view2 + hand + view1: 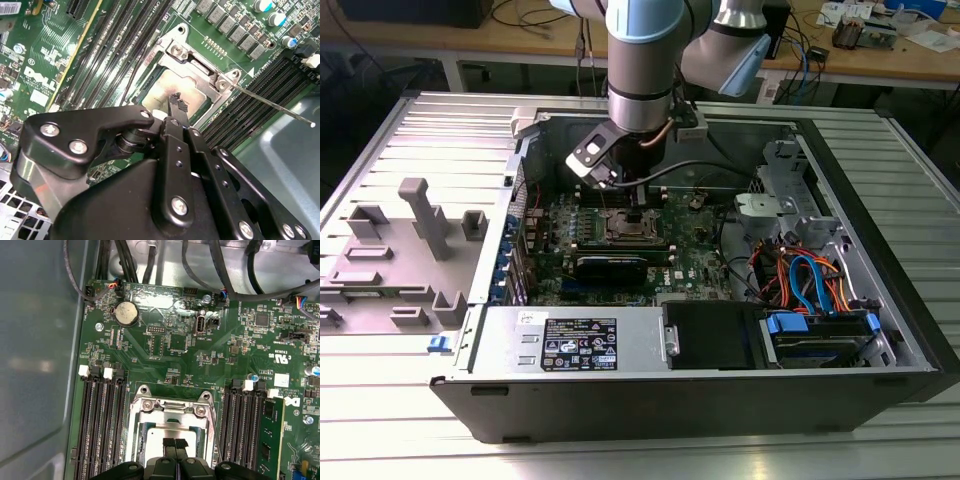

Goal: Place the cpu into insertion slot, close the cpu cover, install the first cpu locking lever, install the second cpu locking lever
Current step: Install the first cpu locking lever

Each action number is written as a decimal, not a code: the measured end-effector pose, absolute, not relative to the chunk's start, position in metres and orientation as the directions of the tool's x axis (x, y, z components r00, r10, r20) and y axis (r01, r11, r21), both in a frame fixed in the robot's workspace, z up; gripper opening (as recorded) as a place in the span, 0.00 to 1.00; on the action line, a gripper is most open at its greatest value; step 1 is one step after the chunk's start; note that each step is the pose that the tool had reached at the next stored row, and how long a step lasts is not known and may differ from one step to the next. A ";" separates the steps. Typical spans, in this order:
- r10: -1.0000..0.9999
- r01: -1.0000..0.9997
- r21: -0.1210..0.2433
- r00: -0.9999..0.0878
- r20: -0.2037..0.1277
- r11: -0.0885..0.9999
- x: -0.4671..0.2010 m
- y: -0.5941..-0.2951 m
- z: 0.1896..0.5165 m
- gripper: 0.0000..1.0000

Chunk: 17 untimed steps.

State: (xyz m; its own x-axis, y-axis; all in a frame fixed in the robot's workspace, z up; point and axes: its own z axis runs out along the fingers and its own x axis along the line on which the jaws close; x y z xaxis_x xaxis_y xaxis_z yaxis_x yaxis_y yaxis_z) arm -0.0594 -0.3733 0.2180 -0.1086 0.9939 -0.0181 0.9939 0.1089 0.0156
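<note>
The tool (638,212) hangs from the arm, low inside the open case (720,400), over the slot. In the first wrist view its two black fingertips (169,445) are pressed together, with nothing between them, at the cpu's top; whether they touch the chip I cannot tell.

The exterior view shows the wider scene. A slatted metal counter (380,420) carries the case, which lies on its side mid-counter. A grey fixture (420,220) sits near the counter's edge at the exterior view's left. The green board (695,262) lies flat in the case.

The first wrist view looks straight down at the slot (145,437), set between banks of black memory sockets, with a dark strip of its centre showing beside the chip. The cover (172,416) seems to lie flat, its window framing the cpu (170,430), which sits inside the slot's rim.

The second wrist view comes in at a slant. It shows the cpu's dull grey top (159,94) just past the fingertips, and a thin lever (275,105) reaching from the slot's corner out over the memory sockets.
</note>
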 end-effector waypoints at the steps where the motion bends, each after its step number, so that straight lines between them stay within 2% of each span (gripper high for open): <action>1: 0.994 0.994 0.015 -0.109 -0.018 0.109 -0.059 -0.373 0.219 0.11; 17: 0.991 0.991 0.013 -0.135 -0.016 0.135 -0.059 -0.373 0.236 0.11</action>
